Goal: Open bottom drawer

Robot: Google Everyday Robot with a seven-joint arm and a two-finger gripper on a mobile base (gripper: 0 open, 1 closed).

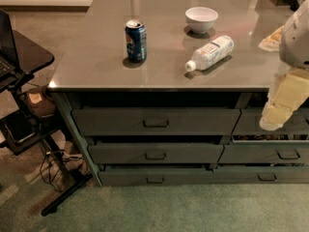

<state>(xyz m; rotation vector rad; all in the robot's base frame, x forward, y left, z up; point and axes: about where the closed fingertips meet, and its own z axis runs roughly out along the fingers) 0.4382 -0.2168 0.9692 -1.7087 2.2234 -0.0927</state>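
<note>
The bottom drawer [155, 176] is the lowest and thinnest wide grey-green front on the left side of the cabinet, with a small rectangular pull [155, 180] at its centre. Its front sits about flush with the cabinet, just above the carpet. My gripper [271, 122], cream-coloured and pointing down, hangs at the right edge of the view in front of the upper right drawer [251, 122]. It is well above and to the right of the bottom drawer's pull and touches nothing I can see.
Two taller wide drawers [155, 121] [155, 153] sit above the bottom one, with drawers [288, 154] to the right. On the grey top stand a blue can [136, 40], a white bowl [201, 19] and a lying bottle [210, 52]. A black stand [29, 100] with cables is at left.
</note>
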